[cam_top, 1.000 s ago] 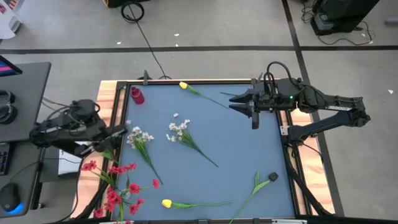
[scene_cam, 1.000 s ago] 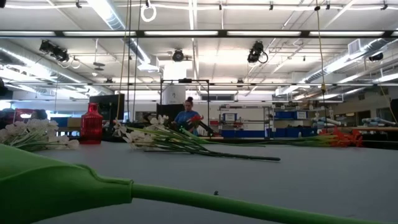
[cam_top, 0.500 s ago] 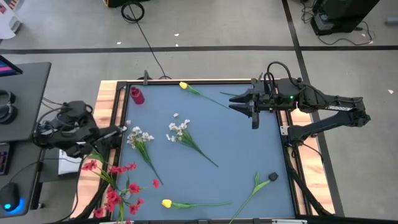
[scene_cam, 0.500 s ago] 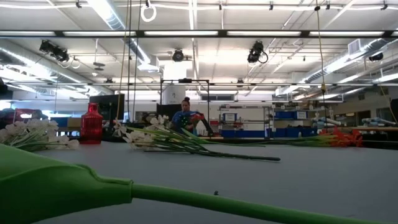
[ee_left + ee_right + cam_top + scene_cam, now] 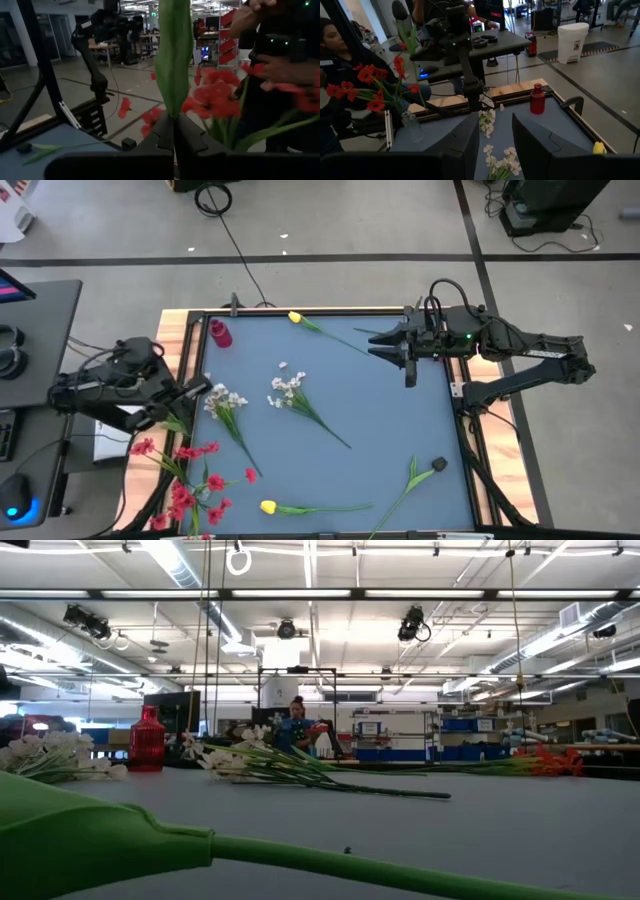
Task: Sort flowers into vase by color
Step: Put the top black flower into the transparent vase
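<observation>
The red-blossom spray (image 5: pixel 190 475) has its blooms around seven o'clock on the table (image 5: pixel 400 410), its stems standing in a clear glass vase at the near-left corner. The left gripper's fingers are pressed together on a green stem (image 5: pixel 174 55), that of a separate dark tulip. The red vase (image 5: pixel 220 333) stands at eleven o'clock, just beyond the left gripper, so the carry looks short and the left arm is nearer. The right gripper (image 5: pixel 378 345) hovers at two o'clock, fingers apart, holding nothing.
</observation>
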Robot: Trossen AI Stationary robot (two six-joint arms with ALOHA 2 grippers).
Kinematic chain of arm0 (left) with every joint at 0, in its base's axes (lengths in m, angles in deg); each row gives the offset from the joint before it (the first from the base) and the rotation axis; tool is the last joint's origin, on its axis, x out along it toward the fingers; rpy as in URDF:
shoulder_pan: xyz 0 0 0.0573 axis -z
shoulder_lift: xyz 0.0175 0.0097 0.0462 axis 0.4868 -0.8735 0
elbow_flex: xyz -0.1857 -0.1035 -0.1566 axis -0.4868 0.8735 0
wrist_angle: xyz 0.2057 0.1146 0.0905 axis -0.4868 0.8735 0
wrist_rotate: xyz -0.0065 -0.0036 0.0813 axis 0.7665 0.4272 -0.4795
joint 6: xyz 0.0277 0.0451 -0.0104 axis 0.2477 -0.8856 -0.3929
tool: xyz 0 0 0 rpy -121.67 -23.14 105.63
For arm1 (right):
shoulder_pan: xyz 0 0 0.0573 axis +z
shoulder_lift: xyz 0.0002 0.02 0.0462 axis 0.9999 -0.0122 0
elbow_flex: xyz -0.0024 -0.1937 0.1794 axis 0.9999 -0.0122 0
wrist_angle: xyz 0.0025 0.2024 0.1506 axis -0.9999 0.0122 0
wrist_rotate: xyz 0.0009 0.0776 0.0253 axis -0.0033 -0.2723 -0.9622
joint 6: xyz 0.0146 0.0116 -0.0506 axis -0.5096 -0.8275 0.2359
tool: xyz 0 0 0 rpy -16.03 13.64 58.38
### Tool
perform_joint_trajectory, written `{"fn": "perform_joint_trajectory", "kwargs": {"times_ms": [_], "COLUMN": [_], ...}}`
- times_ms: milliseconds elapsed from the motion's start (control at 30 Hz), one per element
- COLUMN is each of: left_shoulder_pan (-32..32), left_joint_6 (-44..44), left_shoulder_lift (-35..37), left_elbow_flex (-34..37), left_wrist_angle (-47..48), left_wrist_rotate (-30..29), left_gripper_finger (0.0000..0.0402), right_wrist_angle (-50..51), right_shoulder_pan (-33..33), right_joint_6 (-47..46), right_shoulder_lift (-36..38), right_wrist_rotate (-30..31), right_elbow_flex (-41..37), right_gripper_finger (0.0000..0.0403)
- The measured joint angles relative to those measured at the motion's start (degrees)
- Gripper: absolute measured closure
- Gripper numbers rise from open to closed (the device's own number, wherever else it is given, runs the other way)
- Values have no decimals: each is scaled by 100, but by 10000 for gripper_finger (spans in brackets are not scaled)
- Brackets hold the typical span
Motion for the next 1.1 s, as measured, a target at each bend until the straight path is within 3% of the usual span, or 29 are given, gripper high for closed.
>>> {"fn": "perform_joint_trajectory", "kwargs": {"times_ms": [300, 500, 867, 1100], "left_shoulder_pan": [221, 531, 762, 1050], "left_joint_6": [-118, 443, 1765, 2513], "left_shoulder_lift": [-491, 32, 1300, 1461], "left_elbow_flex": [445, 992, 1008, 913], "left_wrist_angle": [-199, -303, -312, -1516], "left_wrist_rotate": [182, 187, 600, 325], "left_gripper_finger": [401, 401, 401, 401], "right_wrist_angle": [-1, -2, -4, -16], "right_shoulder_pan": [2, 2, 1, 0], "right_joint_6": [0, 0, 0, 0], "right_shoulder_lift": [0, 0, 0, 0], "right_wrist_rotate": [0, -2, -1, -1], "right_elbow_flex": [0, 0, 0, 0], "right_gripper_finger": [277, 277, 277, 277]}}
